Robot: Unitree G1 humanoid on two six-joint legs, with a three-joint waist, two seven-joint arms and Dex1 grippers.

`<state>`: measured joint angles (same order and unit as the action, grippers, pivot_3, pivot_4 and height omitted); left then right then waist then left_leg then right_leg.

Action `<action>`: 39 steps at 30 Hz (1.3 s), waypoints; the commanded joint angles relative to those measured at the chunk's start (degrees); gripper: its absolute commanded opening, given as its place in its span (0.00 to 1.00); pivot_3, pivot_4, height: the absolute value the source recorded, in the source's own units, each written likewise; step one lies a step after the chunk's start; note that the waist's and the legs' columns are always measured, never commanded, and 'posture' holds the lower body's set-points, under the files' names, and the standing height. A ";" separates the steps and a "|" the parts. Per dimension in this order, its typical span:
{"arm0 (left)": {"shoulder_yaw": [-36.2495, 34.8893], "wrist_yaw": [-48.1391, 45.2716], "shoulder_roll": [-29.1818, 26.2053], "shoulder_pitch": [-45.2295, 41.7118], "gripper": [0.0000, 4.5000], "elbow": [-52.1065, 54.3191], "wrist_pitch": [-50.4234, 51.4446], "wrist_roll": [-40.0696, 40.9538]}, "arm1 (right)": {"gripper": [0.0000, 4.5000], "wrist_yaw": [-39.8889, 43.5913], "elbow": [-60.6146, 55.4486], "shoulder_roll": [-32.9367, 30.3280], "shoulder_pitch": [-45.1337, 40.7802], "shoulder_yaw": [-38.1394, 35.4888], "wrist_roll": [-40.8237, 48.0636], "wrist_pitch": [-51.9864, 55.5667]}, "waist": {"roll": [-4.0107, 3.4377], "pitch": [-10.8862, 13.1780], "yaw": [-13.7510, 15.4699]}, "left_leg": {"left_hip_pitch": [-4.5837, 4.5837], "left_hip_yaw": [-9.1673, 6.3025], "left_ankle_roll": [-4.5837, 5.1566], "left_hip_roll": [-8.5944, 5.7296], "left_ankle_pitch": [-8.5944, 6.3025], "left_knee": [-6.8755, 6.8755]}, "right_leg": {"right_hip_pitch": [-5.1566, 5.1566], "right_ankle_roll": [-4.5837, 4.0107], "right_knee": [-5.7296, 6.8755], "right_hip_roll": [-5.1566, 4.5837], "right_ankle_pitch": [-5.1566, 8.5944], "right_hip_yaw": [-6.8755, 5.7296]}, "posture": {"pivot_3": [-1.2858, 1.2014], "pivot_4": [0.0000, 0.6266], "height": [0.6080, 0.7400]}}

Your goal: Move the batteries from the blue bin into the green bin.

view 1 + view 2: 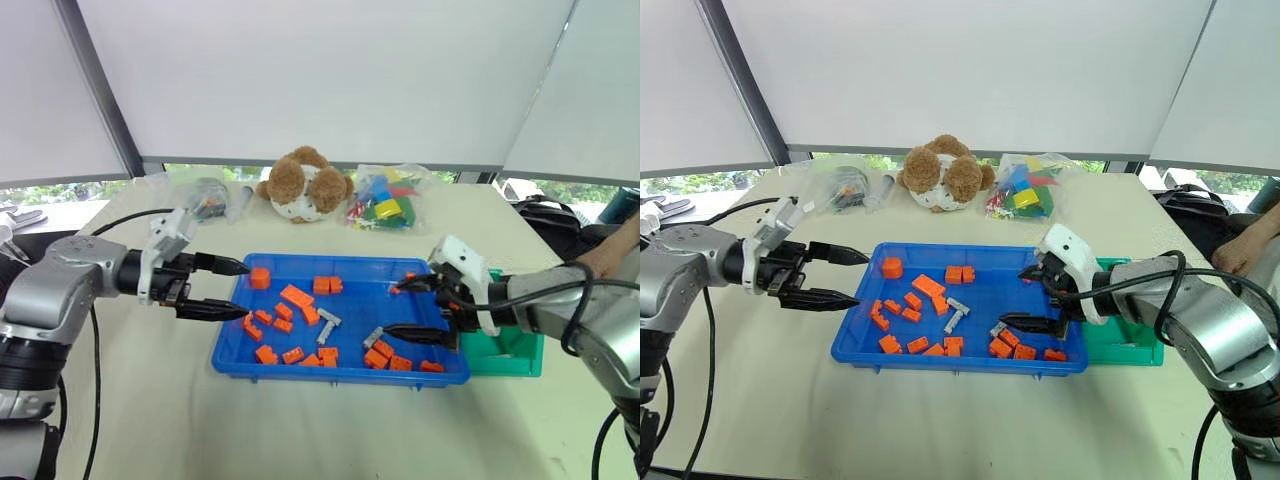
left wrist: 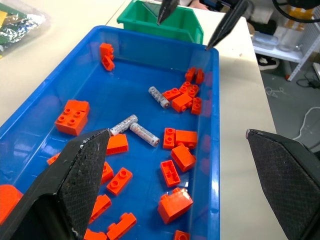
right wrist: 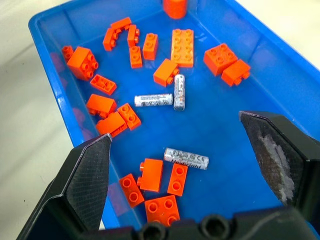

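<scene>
Pale desk [image 1: 140,420] under white window blinds, carrying the blue bin [image 1: 345,375] as landmark.

Batteries [image 3: 186,158]: three lying loose on the floor of the blue bin, two touching end-to-side near its middle [image 3: 179,92], one alone nearer the green-bin end, orange bricks [image 3: 182,47] lying all around them.

Green bin [image 1: 510,352]: sitting against the blue bin's right end, partly hidden behind the right arm; contents not visible.

Right pincer [image 1: 420,307]: hovering over the right end of the blue bin, fingers spread wide, gripping nothing.

Left pincer [image 1: 220,287]: hovering at the blue bin's left edge, fingers apart, gripping nothing.

Plush toy [image 1: 305,185] and bag of coloured blocks [image 1: 385,205]: lying beyond the blue bin's far side.

Risks, as judged: wide fingers are likely catching a neighbouring brick along with the lone battery; a smooth cylinder may be rolling or squirting out as the fingers are closing; the touching pair may be lifting together and one dropping short of the green bin.
</scene>
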<state>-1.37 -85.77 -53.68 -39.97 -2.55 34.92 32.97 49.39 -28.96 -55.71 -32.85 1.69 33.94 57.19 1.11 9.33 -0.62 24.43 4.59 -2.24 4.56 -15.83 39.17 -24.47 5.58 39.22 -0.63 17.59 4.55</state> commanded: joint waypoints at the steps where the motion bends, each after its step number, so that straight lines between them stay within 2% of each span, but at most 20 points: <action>1: -0.82 -0.78 -0.85 -0.35 1.00 0.44 -0.87 0.04 | 0.99 -0.09 -1.13 0.40 -1.88 -0.12 0.45 0.20 | 0.00 0.00 -0.06 | 0.00 0.00 0.00 0.00 0.00 0.00 | 0.00 0.00 0.00 0.00 0.00 0.00 | 0.52 0.24 0.95; 13: -2.04 0.55 -0.98 0.07 1.00 1.12 -1.21 0.47 | 0.99 -0.56 0.21 2.06 -3.37 2.29 -0.55 -0.27 | 0.00 0.00 -0.09 | 0.00 0.00 0.01 0.01 -0.01 0.00 | -0.01 0.00 0.00 0.01 0.00 0.00 | 0.52 0.24 0.95; 20: -1.71 1.38 -0.61 0.43 1.00 1.08 -1.72 0.14 | 0.99 -2.25 3.93 5.75 -6.40 7.13 -4.02 -0.59 | 0.00 0.00 -0.12 | 0.00 0.00 0.01 0.01 -0.01 0.00 | -0.01 0.00 0.00 0.01 0.00 0.00 | 0.52 0.24 0.95; 30: -1.19 2.46 -0.06 0.46 1.00 1.34 -2.79 -0.32 | 0.99 -5.47 20.24 16.02 -12.64 21.66 -19.73 -9.86 | 0.00 0.00 -0.23 | 0.00 0.04 0.01 0.02 0.00 -0.01 | -0.06 0.00 0.02 0.02 0.00 0.00 | 0.52 0.24 0.95; 39: -1.49 3.32 -0.37 0.56 1.00 2.08 -2.80 -0.29 | 0.99 -4.70 32.89 22.92 -15.33 27.12 -29.92 -18.72 | 0.00 0.00 -0.22 | 0.02 0.06 0.00 0.02 0.00 -0.01 | -0.07 0.00 0.03 0.01 0.00 0.00 | 0.52 0.24 0.95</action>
<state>-1.40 -82.57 -53.38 -38.90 -2.04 32.77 32.67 44.44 3.51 -33.43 -46.37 29.06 5.72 40.44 1.11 9.33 -0.84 24.45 4.65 -2.23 4.57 -15.83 39.16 -24.55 5.58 39.25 -0.62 17.59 4.55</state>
